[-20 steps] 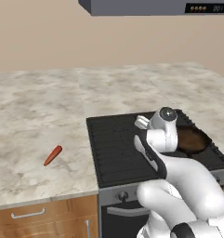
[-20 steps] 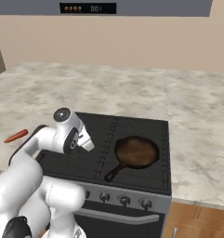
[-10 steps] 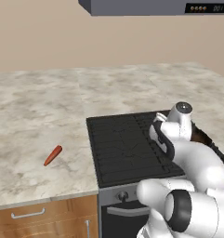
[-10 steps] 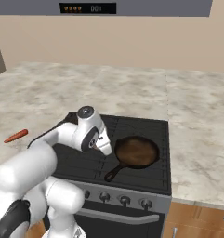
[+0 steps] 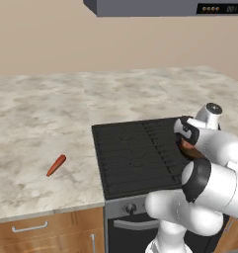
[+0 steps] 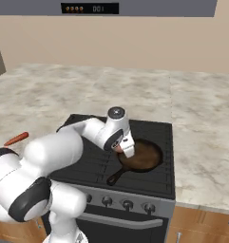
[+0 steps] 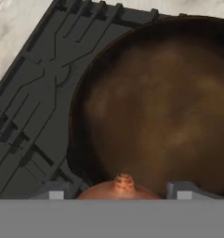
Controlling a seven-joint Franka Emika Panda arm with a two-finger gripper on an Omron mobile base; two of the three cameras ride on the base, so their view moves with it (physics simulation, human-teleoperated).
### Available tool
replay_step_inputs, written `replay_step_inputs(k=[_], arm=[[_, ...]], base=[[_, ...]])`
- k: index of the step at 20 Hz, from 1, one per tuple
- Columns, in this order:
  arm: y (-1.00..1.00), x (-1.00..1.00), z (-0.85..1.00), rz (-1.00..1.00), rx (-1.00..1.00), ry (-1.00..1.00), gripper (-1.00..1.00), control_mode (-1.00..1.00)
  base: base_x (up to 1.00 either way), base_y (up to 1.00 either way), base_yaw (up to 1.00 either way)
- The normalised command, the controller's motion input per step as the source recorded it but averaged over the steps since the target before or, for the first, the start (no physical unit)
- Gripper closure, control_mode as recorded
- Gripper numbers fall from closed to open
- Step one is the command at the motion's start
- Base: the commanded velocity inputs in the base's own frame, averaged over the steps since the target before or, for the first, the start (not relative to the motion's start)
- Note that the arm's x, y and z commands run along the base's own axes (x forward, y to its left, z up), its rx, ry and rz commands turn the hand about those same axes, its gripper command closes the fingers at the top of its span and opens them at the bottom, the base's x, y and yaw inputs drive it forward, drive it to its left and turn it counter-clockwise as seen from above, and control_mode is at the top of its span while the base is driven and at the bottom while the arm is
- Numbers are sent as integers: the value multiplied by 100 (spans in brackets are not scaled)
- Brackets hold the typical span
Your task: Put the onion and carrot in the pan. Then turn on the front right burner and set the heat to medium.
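I am holding the onion [image 7: 119,189] between the jaws of my gripper [image 6: 121,148] over the pan [image 6: 145,159], the carrot [image 5: 56,165] lying on the worktop [image 5: 36,118].

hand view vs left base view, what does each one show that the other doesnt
Hand view alone: the pan's reddish-brown inside. Left base view alone: the carrot lying on the marble counter left of the stove, plus the wooden drawers below. Both: the onion between the fingertips, the black cooktop grate, and the gripper over the stove's right side.
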Motion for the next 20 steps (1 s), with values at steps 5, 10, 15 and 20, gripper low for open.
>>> replay_step_inputs(k=[5, 10, 15, 20], arm=[[-43, 54, -3, -1, 0, 11, 100, -100], [-43, 16, -31, 0, 0, 18, 100, -100], [-29, 0, -30, 0, 0, 12, -100, -100], [-3, 0, -10, 0, 0, 3, -100, -100]], base=[[0, 0, 0], [0, 0, 0], [0, 0, 0], [0, 0, 0]])
